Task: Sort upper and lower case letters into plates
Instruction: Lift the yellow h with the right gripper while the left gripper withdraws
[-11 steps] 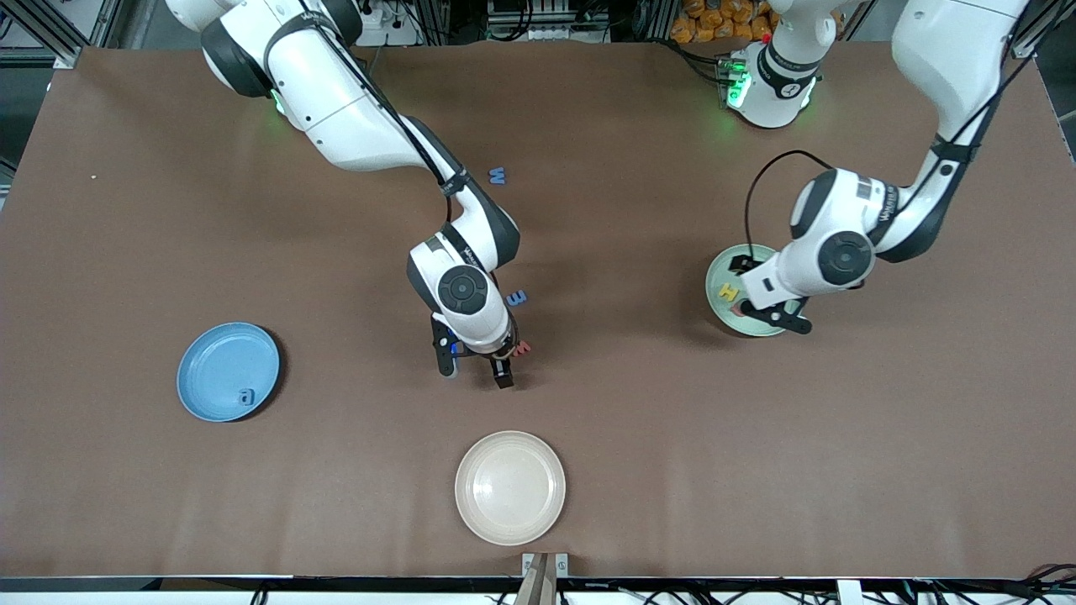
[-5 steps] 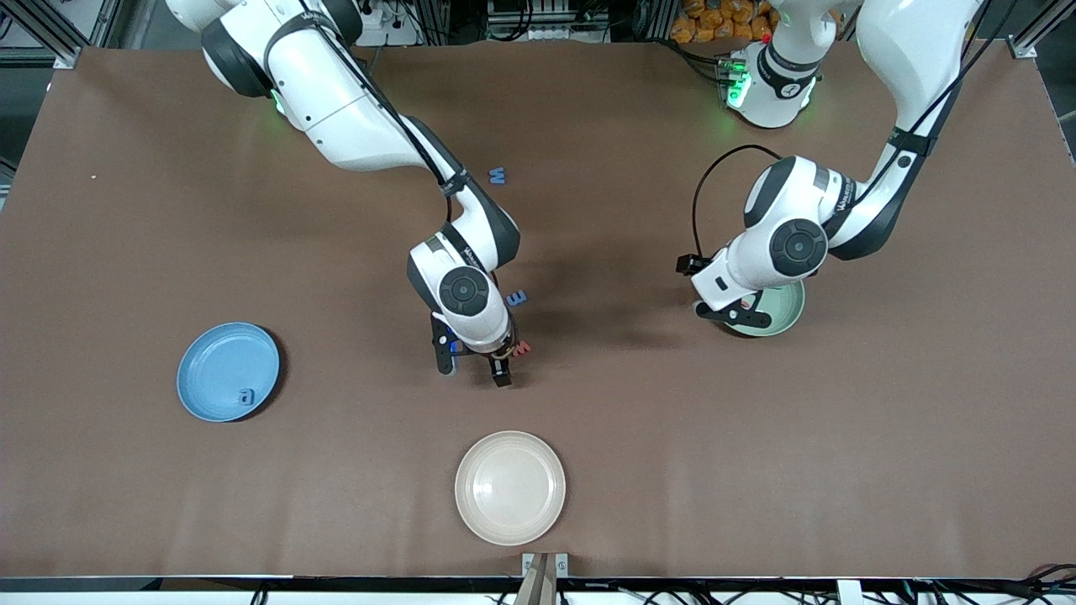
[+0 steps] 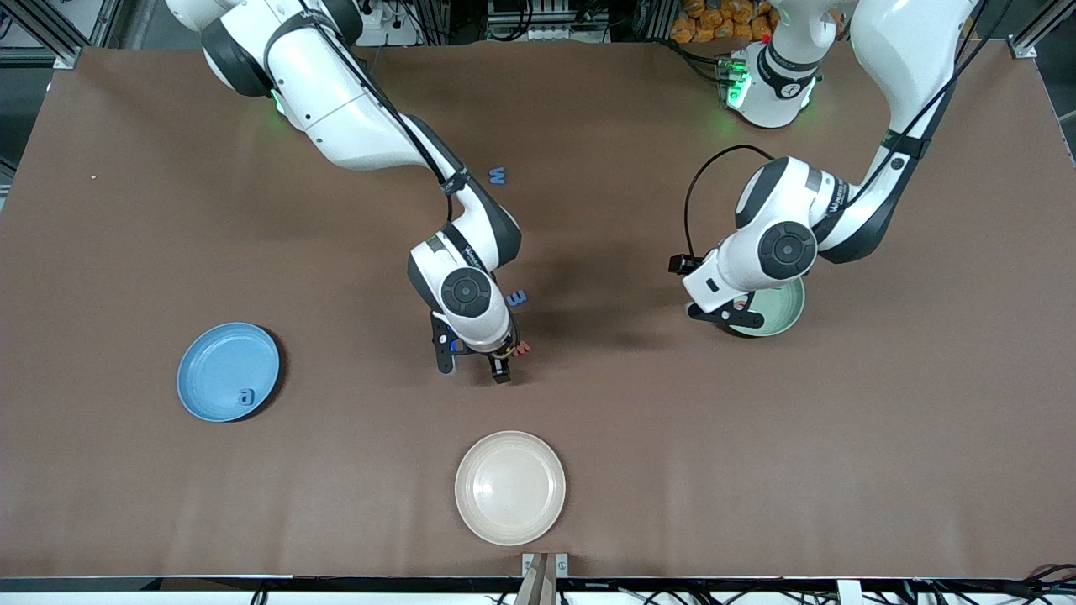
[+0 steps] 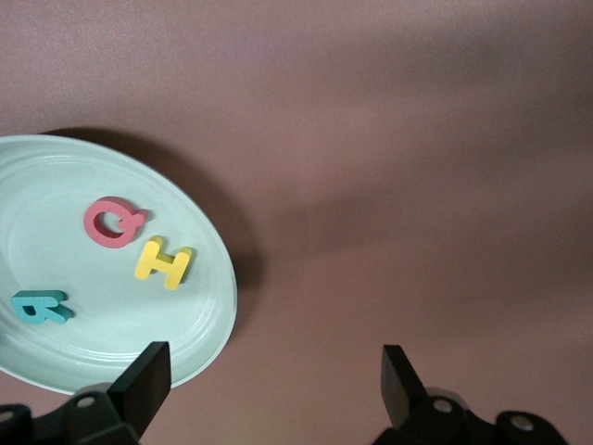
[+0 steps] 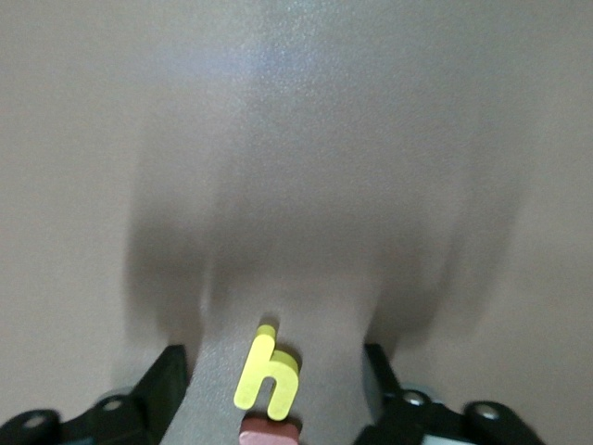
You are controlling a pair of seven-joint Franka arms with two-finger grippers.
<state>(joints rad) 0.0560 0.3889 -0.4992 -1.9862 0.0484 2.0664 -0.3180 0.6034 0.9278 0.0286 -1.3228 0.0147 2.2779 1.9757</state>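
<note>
My landmark is the empty cream-beige round plate (image 3: 510, 487) on the brown bench (image 3: 756, 462). Toward the right arm's end from it, and a little farther from the front camera, sits the blue round plate (image 3: 228, 371), holding a lower-case a (image 3: 245, 396). The right claw (image 3: 473, 370) is down over a yellow foam lower-case h (image 5: 269, 375), farther from the camera than the cream plate; its jaws stand apart on either side, not touching, placed for a pinch, I judge. Toward the left arm's end lies the pale mint green plate (image 3: 782, 311) with capitals Q (image 4: 115, 222), H (image 4: 163, 262) and R (image 4: 41, 306). The left claw (image 3: 723, 313) hangs wide and empty over the bench beside its rim, waiting
</note>
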